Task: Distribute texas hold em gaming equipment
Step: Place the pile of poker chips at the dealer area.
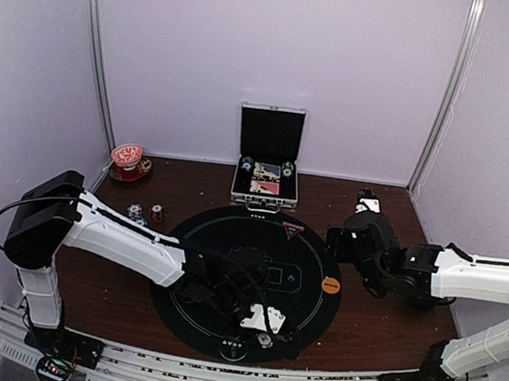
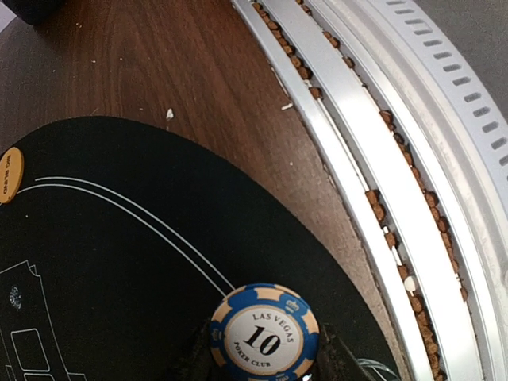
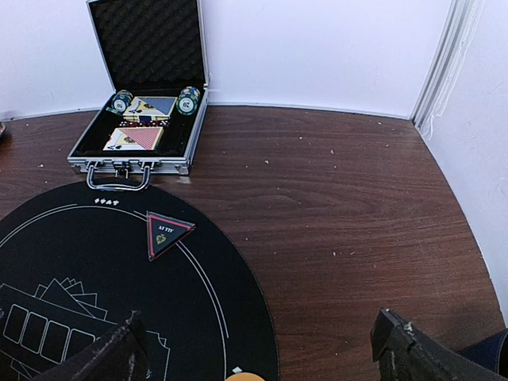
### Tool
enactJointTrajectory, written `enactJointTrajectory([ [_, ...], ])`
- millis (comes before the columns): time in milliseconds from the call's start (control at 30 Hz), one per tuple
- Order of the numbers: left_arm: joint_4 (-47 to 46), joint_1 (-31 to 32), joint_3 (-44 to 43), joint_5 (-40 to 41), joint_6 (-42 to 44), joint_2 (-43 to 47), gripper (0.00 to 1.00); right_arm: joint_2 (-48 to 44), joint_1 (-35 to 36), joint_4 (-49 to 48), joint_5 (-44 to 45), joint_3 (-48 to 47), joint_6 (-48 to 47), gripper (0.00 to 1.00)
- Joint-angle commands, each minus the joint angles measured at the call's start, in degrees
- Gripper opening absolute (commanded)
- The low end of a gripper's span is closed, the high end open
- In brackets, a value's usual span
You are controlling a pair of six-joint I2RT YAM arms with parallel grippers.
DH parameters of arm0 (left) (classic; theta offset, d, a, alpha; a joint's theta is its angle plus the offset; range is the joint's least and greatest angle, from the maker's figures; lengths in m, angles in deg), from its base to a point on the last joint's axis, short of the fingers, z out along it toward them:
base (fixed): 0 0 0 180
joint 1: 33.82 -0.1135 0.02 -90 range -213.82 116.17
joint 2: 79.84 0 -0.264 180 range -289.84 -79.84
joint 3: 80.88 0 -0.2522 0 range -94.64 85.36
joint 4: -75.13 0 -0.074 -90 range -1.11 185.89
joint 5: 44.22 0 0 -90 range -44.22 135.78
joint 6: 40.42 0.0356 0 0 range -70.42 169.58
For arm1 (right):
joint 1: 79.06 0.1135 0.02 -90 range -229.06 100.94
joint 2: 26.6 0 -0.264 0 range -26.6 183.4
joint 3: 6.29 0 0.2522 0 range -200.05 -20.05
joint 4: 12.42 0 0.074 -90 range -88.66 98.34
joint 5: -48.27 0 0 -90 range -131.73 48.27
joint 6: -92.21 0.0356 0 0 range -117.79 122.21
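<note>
A blue and cream poker chip marked 10 sits between the dark fingers of my left gripper, which is shut on it just above the near edge of the black round mat. From above, that gripper hangs over the mat's front rim. My right gripper is open and holds nothing, hovering over the mat's right edge. An orange button disc lies on the mat. The open silver case holds chips and card decks.
A black and red triangular marker lies on the mat near the case. Several chips rest on the wooden table at the left, and a cup on a saucer stands in the back left corner. A metal rail borders the near edge.
</note>
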Motion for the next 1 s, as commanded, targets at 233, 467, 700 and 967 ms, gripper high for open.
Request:
enactJointTrajectory([
  [233,-1.0,1.1,-0.1,-0.2,0.4,-2.3,0.33,0.6,-0.3,-0.4,1.2,0.3,-0.2,1.00],
  [467,-0.1,1.2,-0.5,-0.4,0.9,-2.9,0.35,0.4,-0.3,-0.4,1.2,0.4,-0.2,1.00],
  [700,0.4,1.2,-0.5,-0.9,1.3,-3.0,0.41,0.3,-0.2,-0.4,1.2,0.4,-0.3,1.00],
  [967,1.4,1.2,-1.6,-1.6,1.0,-2.8,0.59,0.3,-0.3,-0.4,1.2,0.4,-0.3,1.00],
])
